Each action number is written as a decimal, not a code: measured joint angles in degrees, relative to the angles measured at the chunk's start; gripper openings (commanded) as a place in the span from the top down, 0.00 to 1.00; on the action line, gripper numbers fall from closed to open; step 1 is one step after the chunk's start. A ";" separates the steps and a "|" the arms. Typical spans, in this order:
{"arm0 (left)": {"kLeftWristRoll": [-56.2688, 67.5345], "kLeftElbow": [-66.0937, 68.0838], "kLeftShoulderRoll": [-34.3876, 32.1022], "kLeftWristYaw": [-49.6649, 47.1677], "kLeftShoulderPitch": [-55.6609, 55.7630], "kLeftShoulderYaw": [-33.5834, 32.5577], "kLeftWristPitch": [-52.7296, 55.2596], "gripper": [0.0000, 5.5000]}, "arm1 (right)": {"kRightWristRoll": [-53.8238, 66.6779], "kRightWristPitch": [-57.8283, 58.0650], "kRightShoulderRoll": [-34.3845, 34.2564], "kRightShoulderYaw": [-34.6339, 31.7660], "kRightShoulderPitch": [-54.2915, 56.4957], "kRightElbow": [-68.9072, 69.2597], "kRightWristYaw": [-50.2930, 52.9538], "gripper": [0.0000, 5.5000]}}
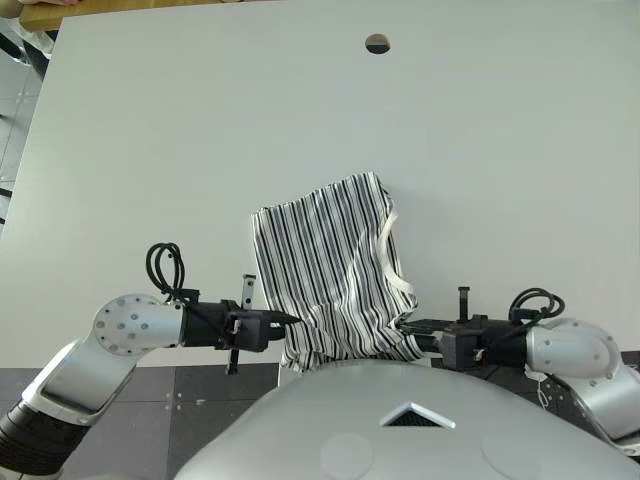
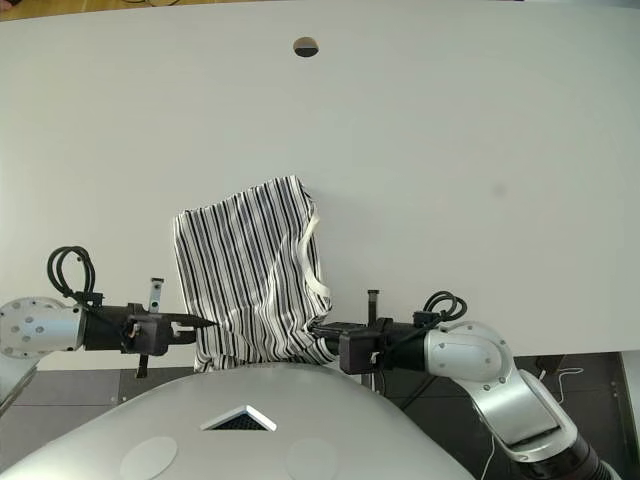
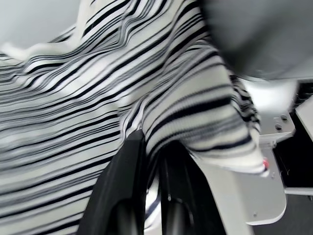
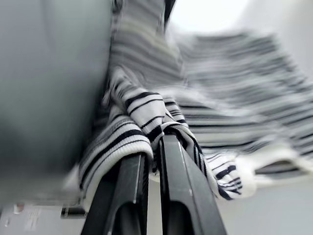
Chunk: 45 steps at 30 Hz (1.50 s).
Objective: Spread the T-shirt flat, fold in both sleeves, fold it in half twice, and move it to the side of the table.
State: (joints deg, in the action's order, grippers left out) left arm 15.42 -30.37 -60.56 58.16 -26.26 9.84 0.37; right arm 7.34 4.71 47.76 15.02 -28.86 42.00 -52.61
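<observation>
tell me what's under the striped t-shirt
The T-shirt lies on the white table, which shows on its far and side edges. The left pincer and right pincer pinch its near edge. Anything beneath the cloth is covered.

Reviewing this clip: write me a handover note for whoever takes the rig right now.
Left gripper: shut on the T-shirt's near left corner.
Right gripper: shut on its near right corner.
T-shirt: a narrow rectangle at the near edge of the table, in front of the robot.
Done: sleeves look folded in.
Left: the halving folds (count so far unclear), then moving it to the table's side.
</observation>
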 measured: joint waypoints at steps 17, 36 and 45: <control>2.92 12.93 11.05 -11.28 17.15 -3.54 27.96 0.81 | 2.27 24.46 -20.14 4.57 35.00 -30.39 12.70 0.79; 9.68 20.94 25.14 -22.90 28.58 -13.55 47.81 0.77 | 16.43 40.74 -32.48 -13.81 43.55 -42.15 21.47 0.69; 8.39 24.93 28.69 -28.26 31.93 -16.96 44.03 0.77 | 12.38 38.66 -33.08 -15.67 44.68 -48.67 28.13 0.69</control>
State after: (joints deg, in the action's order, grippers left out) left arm 23.82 -5.44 -31.88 29.90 5.67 -7.12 44.40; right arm 19.72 43.36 14.68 -0.65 15.82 -6.67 -24.48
